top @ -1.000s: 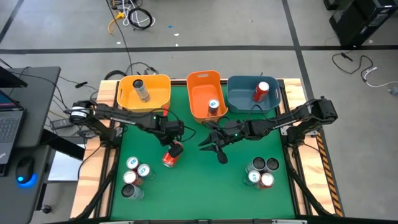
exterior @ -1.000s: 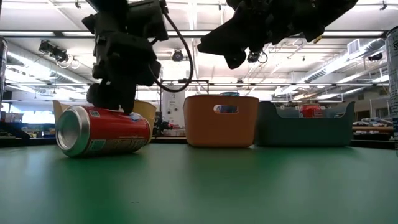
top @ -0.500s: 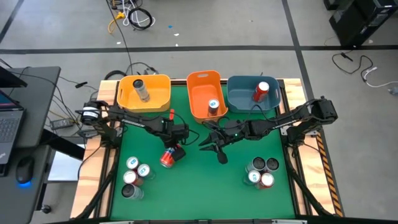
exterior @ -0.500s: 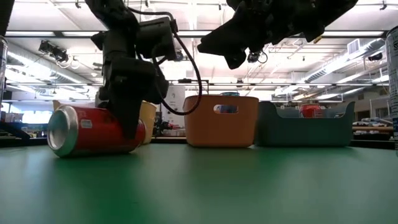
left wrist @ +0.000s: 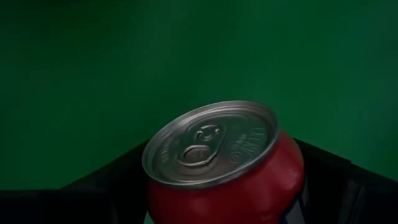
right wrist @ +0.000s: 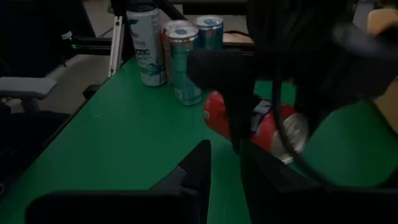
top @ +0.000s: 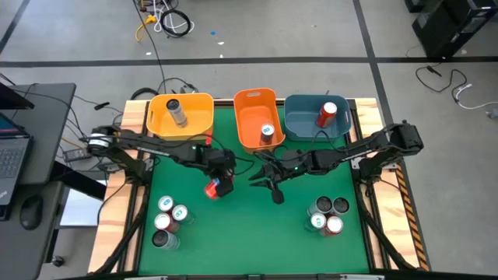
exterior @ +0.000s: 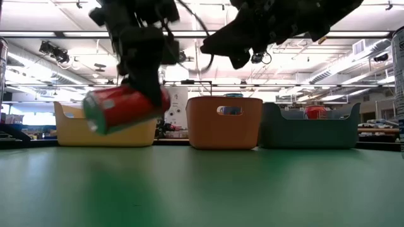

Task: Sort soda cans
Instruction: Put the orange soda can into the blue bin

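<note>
The red metal soda can with a silver top (exterior: 123, 108) is clear of the green table (top: 257, 225), tilted, with its silver end facing the low camera and down to the left. The left claw (top: 219, 181) pinches this can across its body; in the left wrist view the can (left wrist: 224, 168) sits between the two dark fingers (left wrist: 109, 190). From above, the can (top: 214, 188) is left of the table's centre, in front of the gap between the yellow plastic bin (top: 204, 105) and the orange plastic bin (top: 243, 109).

The right claw (top: 266, 180) hangs above the table centre, just beside the left claw, its fingers nearly pressed together with nothing between them.

The yellow bin holds one dark grey can (top: 177, 113). The orange bin holds one dark can with a white top. The blue plastic bin (top: 296, 120) holds one red can (top: 326, 113).

A cluster of four upright cans (top: 167, 221) stands at the table's front left. Another cluster of four upright cans (top: 327, 216) stands at the front right.
</note>
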{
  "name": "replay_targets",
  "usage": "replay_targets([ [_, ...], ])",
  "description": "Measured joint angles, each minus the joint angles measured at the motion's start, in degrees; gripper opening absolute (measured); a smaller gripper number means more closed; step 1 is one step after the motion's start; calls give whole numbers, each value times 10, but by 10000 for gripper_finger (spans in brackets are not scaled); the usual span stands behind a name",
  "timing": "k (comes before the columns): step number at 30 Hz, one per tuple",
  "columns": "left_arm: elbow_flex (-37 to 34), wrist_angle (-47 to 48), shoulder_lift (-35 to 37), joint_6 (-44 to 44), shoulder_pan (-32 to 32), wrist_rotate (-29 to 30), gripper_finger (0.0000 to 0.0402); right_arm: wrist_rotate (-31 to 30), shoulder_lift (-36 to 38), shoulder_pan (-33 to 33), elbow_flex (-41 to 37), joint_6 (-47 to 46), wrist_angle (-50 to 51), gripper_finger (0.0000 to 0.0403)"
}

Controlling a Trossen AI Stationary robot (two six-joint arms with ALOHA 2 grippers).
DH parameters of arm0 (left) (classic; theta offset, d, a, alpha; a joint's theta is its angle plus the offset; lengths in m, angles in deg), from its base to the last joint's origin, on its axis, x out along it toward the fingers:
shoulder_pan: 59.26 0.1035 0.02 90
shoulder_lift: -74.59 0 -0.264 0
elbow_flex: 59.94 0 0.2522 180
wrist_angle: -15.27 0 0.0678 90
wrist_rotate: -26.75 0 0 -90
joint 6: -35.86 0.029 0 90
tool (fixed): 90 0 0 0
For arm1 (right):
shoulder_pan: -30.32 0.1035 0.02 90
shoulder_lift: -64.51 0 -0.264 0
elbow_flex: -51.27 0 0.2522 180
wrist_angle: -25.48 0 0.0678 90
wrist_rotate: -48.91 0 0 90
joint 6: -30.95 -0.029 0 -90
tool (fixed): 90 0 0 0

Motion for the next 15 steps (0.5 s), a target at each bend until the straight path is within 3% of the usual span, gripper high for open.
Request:
replay_targets([
  [7, -11, -120, 59, 92, -54, 139, 320, -93, 60, 13, 0, -6, 74, 74],
  [15, -120, -462, 60, 189, -103, 194, 320, -126, 78, 49, 0, -33, 109, 74],
])
